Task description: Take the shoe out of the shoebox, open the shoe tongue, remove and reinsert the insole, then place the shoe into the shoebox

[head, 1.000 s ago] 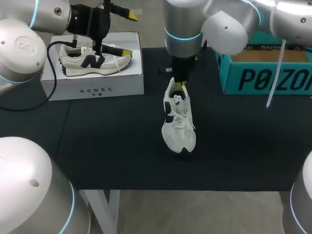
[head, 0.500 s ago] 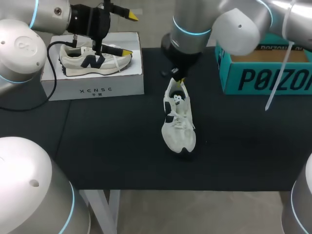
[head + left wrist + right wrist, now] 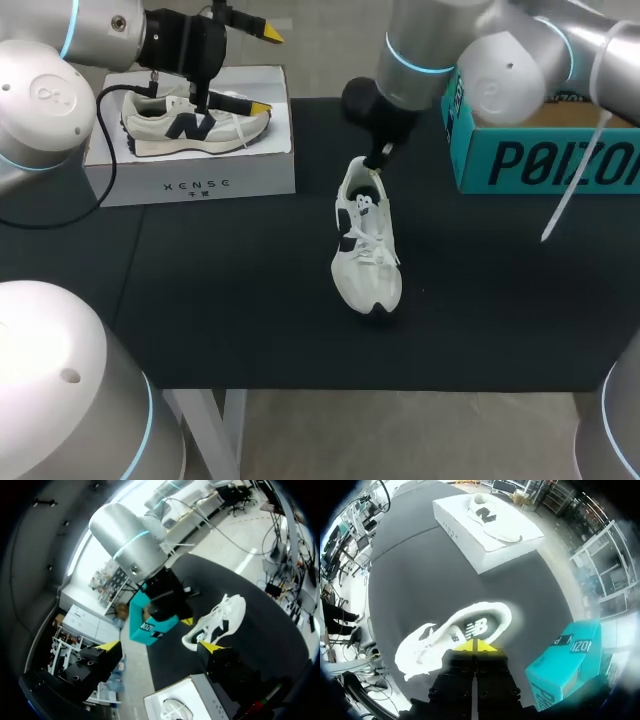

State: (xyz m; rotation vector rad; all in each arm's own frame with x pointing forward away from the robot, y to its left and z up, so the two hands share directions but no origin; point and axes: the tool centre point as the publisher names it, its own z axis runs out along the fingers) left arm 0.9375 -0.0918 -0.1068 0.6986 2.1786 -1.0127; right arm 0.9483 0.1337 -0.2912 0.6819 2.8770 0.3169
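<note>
Head view: the shoe (image 3: 366, 250) lies on the dark worktop (image 3: 230, 290) near the middle, outside both boxes, toe to 6 o'clock, heel to 12; the right fingers (image 3: 384, 153) hang just past its heel at 1 o'clock, and whether they touch it I cannot tell; the teal shoebox (image 3: 545, 150) stands at 2 o'clock of the shoe; a white box (image 3: 190, 165) at 10 o'clock carries a second shoe (image 3: 195, 122); the left fingers (image 3: 262, 103) are spread wide above that box, holding nothing.

Left wrist view: the left fingers (image 3: 212, 647) stand far apart with nothing between them; ahead lie the shoe (image 3: 215, 622), the right fingers (image 3: 186, 621) at its heel, and the teal shoebox (image 3: 145, 625) beyond; the white box (image 3: 200, 700) sits under the fingers.

Right wrist view: the right fingers (image 3: 476, 646) are pressed together tip to tip, gripping nothing visible; the shoe (image 3: 455, 635) lies just ahead; the white box (image 3: 485, 545) with the second shoe (image 3: 492, 520) is farther off; the teal shoebox (image 3: 565, 665) stands beside the fingers.
</note>
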